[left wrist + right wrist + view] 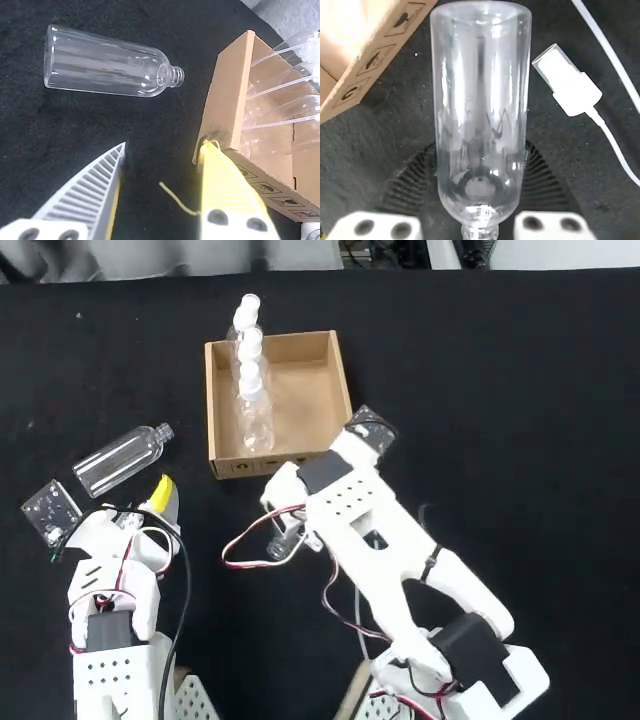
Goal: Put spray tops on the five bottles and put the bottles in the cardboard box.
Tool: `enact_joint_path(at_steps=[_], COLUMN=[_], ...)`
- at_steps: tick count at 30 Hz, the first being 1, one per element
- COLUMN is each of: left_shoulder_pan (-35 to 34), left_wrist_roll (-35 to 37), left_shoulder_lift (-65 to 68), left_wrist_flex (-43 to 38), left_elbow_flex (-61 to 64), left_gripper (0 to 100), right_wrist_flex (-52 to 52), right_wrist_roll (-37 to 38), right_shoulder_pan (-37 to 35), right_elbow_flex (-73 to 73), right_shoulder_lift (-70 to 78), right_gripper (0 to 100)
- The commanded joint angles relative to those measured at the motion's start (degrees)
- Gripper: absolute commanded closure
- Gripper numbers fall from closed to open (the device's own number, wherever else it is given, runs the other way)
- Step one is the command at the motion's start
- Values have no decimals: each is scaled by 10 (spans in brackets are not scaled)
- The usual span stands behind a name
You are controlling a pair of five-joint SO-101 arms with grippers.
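Several spray-topped bottles [256,412] inside cardboard box [310,390].

On my right gripper [479,172], ribbed matt pads [410,185] hold a glossy clear plastic bottle [480,100]; beside it, a smooth white plastic spray top [567,82] lies on fuzzy black cloth [380,130].

Left hand [162,150] spread; right hand [477,175] — clasping bottle [480,75].

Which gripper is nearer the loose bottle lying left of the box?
Left. The left gripper sits close beside the loose bottle, jaws open; the right gripper is by the box front, holding a second bottle.
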Motion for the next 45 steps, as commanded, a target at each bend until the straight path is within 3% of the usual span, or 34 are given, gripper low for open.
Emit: enact_joint_path(at_steps=[1,11,17,45], left_shoulder_pan=[-7,-7,-7,-7], left_wrist_roll=[-6,-6,-6,-6], left_shoulder_lift=[-5,-5,-5,-5], left_wrist_flex=[-13,-13,-13,-13], left_elbow_flex=[-6,-6,-6,-5], left_gripper=[787,787,787,787], right_wrist_flex=[-11,-11,-11,-22], right_wrist_roll=[-2,-2,-1,0], right_shoulder_pan=[17,17,17,33], right_elbow_flex=[-36,-36,-35,-47], right_shoulder_lift=[-30,-30,-30,-30], right_gripper=[894,891,798,792])
